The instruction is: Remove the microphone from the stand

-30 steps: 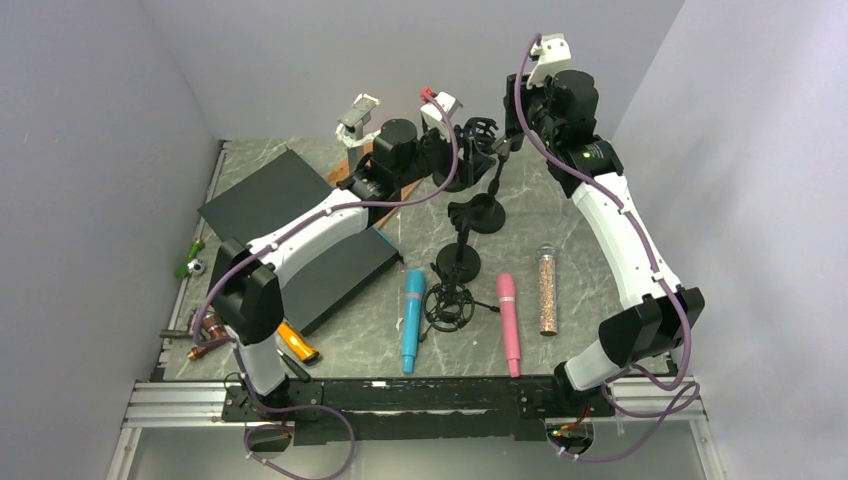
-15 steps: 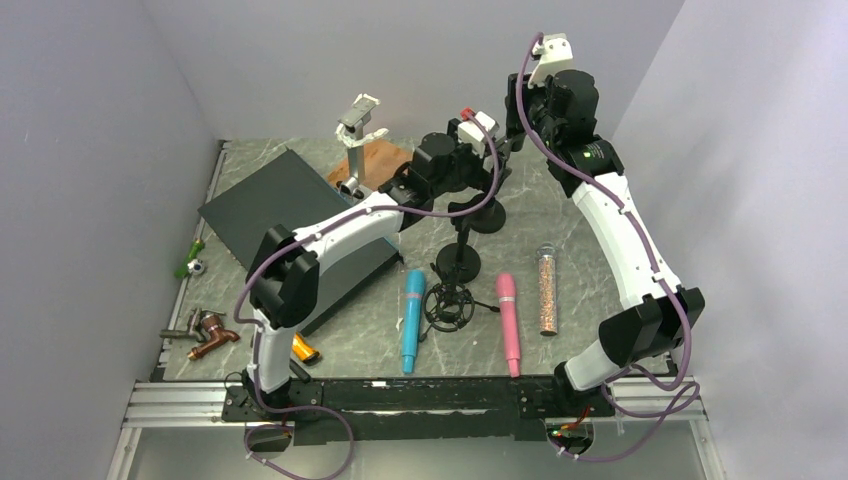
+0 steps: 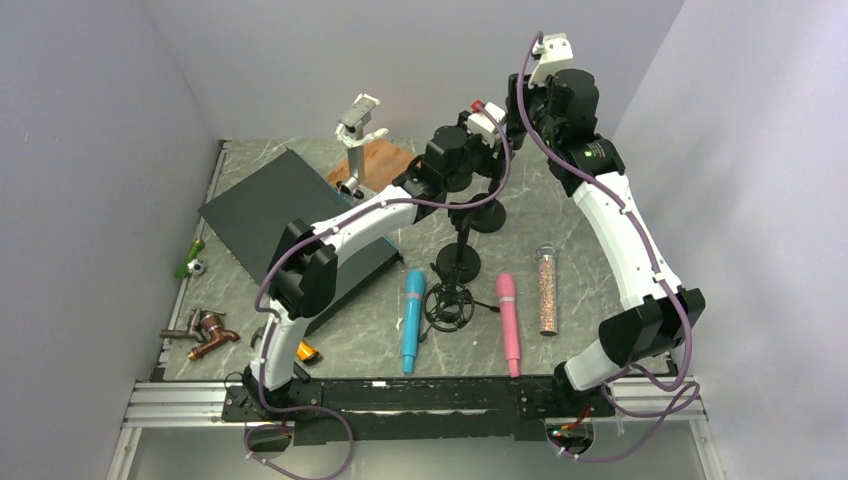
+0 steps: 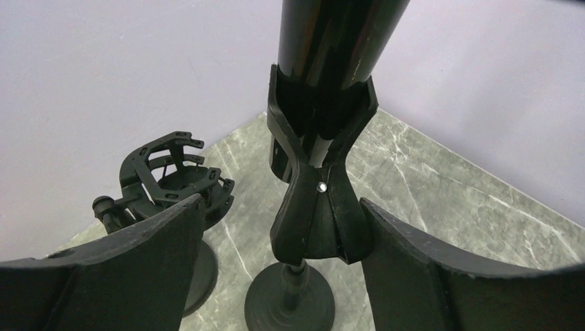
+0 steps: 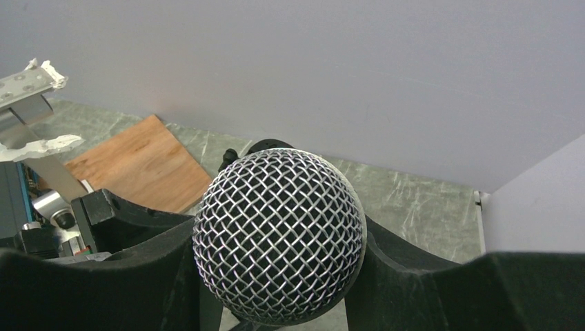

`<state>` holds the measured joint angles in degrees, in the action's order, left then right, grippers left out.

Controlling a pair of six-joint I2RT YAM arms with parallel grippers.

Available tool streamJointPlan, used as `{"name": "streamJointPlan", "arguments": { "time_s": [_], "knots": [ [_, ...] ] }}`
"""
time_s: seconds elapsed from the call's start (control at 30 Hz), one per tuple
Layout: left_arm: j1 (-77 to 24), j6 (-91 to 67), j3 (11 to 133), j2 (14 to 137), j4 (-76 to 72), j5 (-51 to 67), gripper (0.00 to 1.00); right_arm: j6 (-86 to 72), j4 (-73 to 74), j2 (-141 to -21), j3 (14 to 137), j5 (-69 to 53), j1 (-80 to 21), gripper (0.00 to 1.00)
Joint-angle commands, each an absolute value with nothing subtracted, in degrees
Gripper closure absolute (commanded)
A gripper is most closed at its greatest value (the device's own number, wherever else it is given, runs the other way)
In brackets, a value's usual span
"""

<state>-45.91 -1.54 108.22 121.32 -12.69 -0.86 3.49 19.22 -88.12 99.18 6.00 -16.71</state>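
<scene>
A black microphone with a silver mesh head (image 5: 278, 234) sits upright in the clip (image 4: 321, 200) of a black stand; its body (image 4: 331, 41) rises above the clip and the round base (image 4: 290, 303) is below. My right gripper (image 5: 279, 276) is shut on the mesh head, one finger on each side. My left gripper (image 4: 281, 203) is open with the clip between its fingers (image 4: 138, 262); the right finger is close against the clip. In the top view both grippers, left (image 3: 478, 140) and right (image 3: 522, 135), meet at the back above the stand base (image 3: 487, 213); the microphone is hidden there.
A second stand with an empty shock mount (image 4: 169, 172) is just left of the clip. Nearer lie a tipped stand (image 3: 457, 265), a blue microphone (image 3: 412, 320), a pink microphone (image 3: 508, 322) and a tube (image 3: 546, 290). Black slabs (image 3: 265, 195), wooden board (image 3: 375, 158), phone holder (image 3: 357, 125) stand left.
My left arm has swung to the right, from the shock-mount stand to the microphone stand's clip. My right gripper has stayed on the microphone head.
</scene>
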Motion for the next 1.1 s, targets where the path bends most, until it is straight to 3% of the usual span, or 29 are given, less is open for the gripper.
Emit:
{"name": "streamJointPlan", "arguments": {
  "time_s": [0.0, 0.03, 0.07, 0.23, 0.53, 0.7, 0.8, 0.97, 1.07],
  "knots": [
    [-46.26, -0.7, 112.95, 122.85, -14.67, -1.63, 0.37, 3.45, 17.61, -86.78, 102.83, 6.76, -17.05, 1.0],
    [-46.37, -0.7, 113.12, 122.87, -14.32, -1.67, 0.7, 3.45, 17.55, -86.72, 102.77, 6.81, -17.07, 1.0],
    [-46.41, -0.86, 113.41, 122.87, -13.62, -2.43, 0.98, 3.43, 17.39, -86.7, 102.64, 7.0, -17.08, 1.0],
    [-46.61, -1.15, 111.23, 120.78, -12.19, -1.92, 1.0, 4.47, 17.56, -87.54, 104.02, 8.2, -17.01, 1.0],
    [-46.56, -2.35, 106.39, 117.18, -10.14, 1.57, 1.0, 9.31, 23.21, -93.06, 118.31, 20.35, -15.09, 1.0],
    [-45.83, -4.86, 109.35, 117.66, -5.1, 2.41, 1.0, 6.41, 24.02, -90.7, 114.39, 24.38, -13.74, 1.0],
    [-44.06, -9.43, 110.09, 117.24, -2.34, 5.57, 0.88, 3.13, 22.88, -87.25, 106.04, 24.6, -13.58, 1.0],
    [-42.26, -13.21, 107.51, 114.99, -1.97, 9.48, 0.38, -2.73, 23.57, -85.07, 96.4, 23.96, -13.53, 1.0],
    [-41.86, -12.68, 106.01, 113.42, -2.45, 11.21, 0.29, -3.58, 22.61, -83.52, 91.17, 24.65, -13.54, 1.0]
  ]
}}
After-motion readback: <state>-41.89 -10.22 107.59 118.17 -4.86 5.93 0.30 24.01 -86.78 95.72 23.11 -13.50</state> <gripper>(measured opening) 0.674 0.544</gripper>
